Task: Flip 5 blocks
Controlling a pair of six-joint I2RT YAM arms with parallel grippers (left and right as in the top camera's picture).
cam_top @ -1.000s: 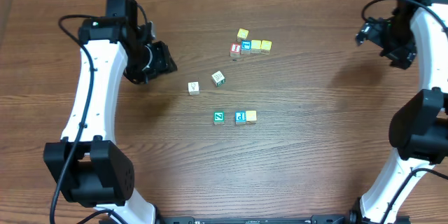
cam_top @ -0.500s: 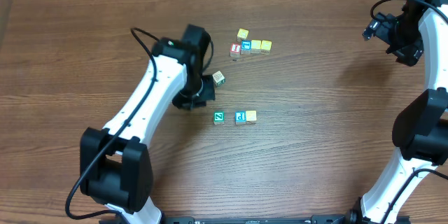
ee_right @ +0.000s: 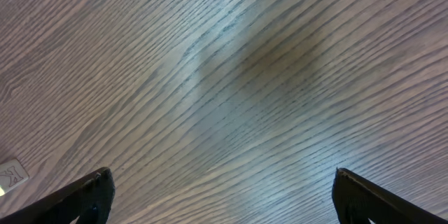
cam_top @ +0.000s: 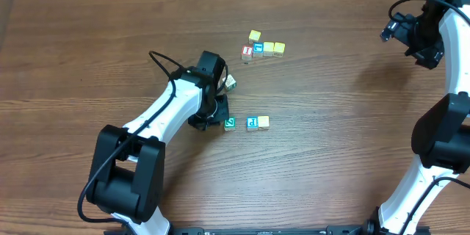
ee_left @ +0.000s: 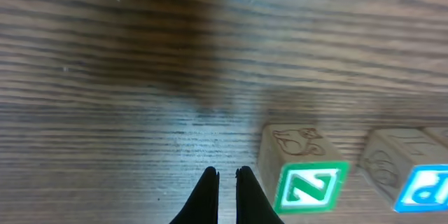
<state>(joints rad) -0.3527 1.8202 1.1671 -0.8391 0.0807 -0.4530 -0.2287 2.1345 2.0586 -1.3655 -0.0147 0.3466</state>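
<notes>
L gripper (ee_left: pixel 225 175) is pinched shut w/ nothing between its fingers, tips low over the table (ee_left: pixel 105 112), just left of the green Z block (ee_left: pixel 308 187); can't tell if they touch the wood. Blue-faced cube (ee_left: pixel 420 190) sits right of the Z, w/ the pale yellow block (cam_top: pixel 264 122) against its far side. Whitish block (cam_top: pixel 230 82) shows mid-frame overhead, by the L arm's upper edge. R gripper (ee_right: pixel 222 178) hangs wide open at upper right, empty.
</notes>
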